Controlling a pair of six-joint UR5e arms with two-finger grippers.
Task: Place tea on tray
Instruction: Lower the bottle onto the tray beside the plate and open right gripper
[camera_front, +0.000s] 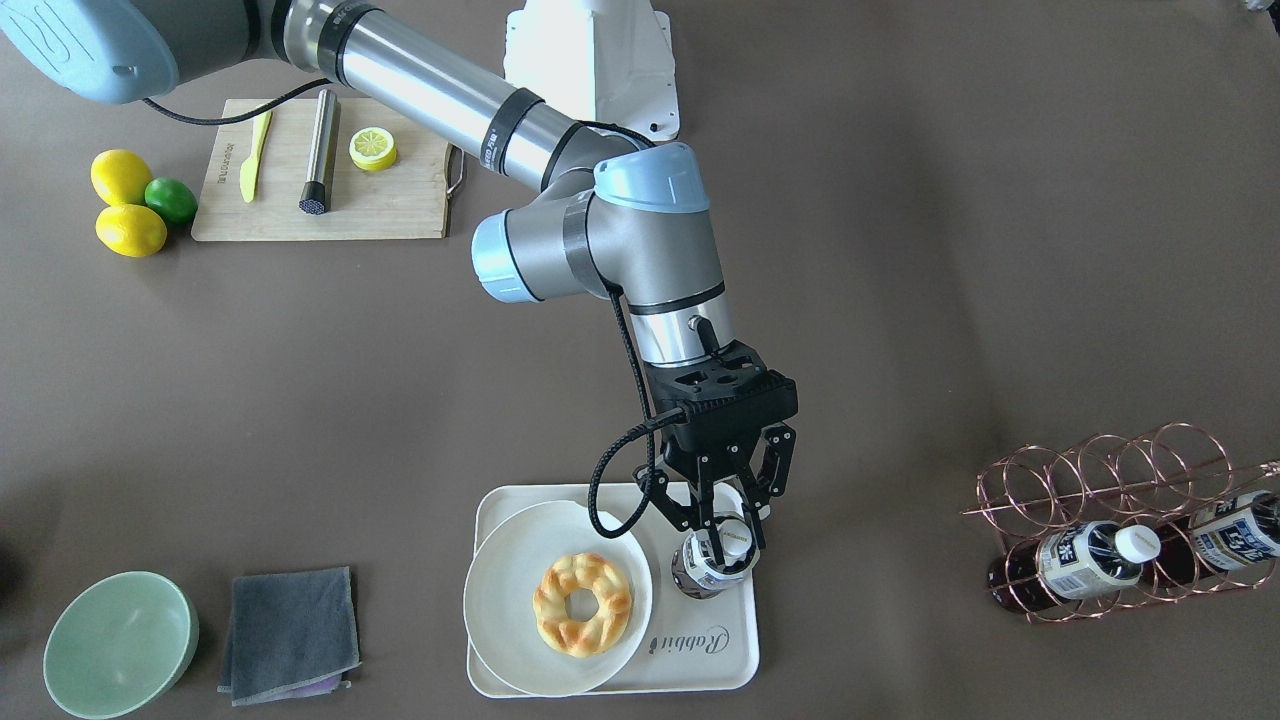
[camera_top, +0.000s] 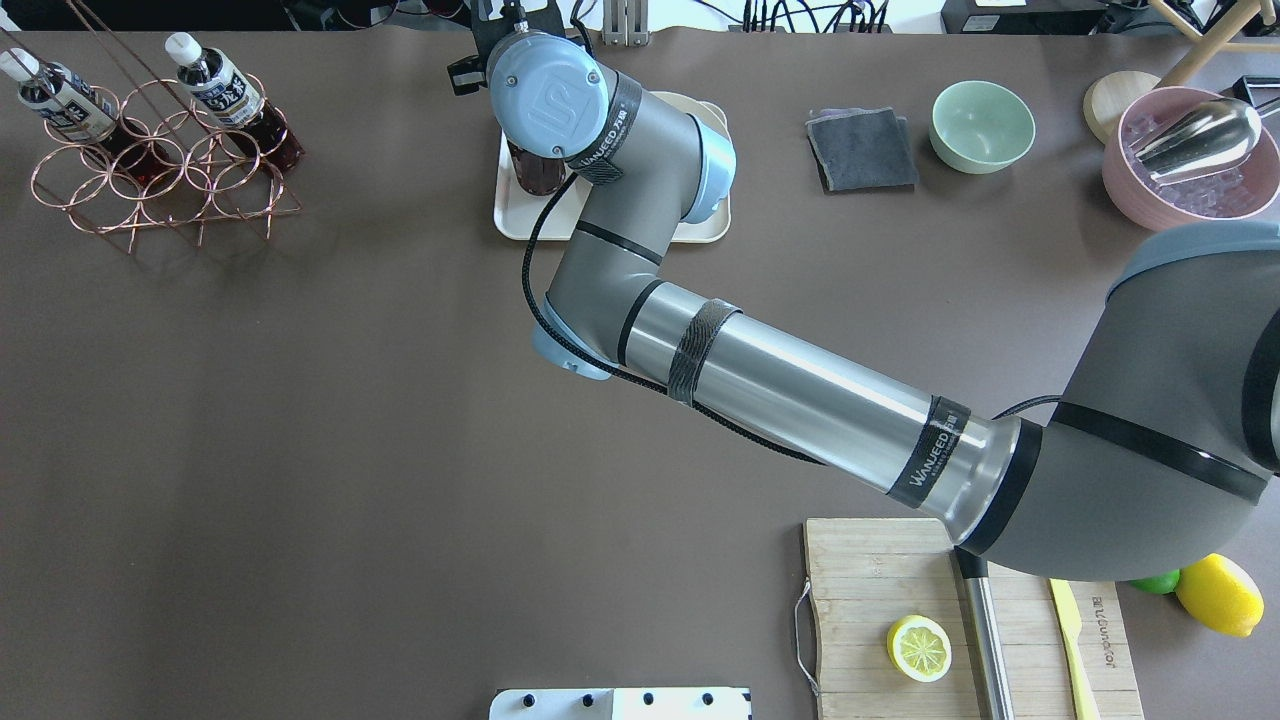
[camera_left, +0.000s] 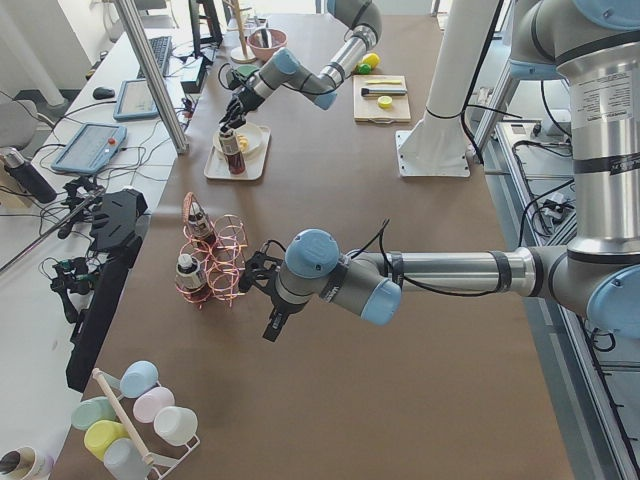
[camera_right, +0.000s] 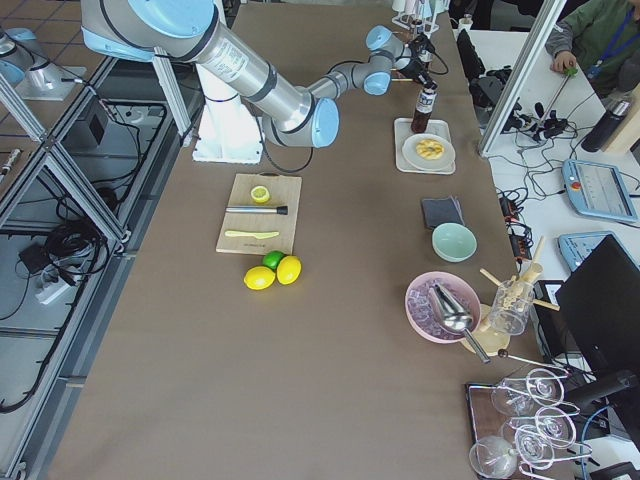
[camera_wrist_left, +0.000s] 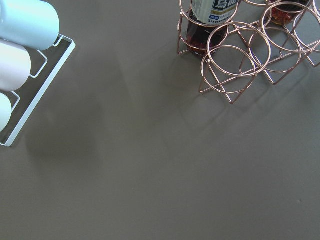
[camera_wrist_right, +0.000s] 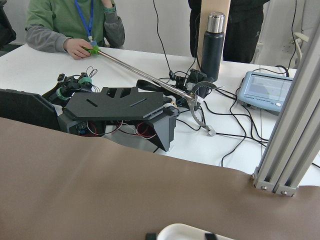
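Observation:
A tea bottle stands upright on the cream tray marked "Rabbit", beside a white plate. My right gripper comes down from above and is opening around the bottle's white cap and neck. The overhead view shows the bottle's dark body under the wrist, on the tray. Two more tea bottles lie in the copper wire rack. My left gripper hovers well above the table next to the rack; it is wide open.
A white plate with a doughnut fills the tray's other half. A green bowl and grey cloth lie beside the tray. A cutting board, lemons and a lime sit near the robot. A pink ice bowl stands far right.

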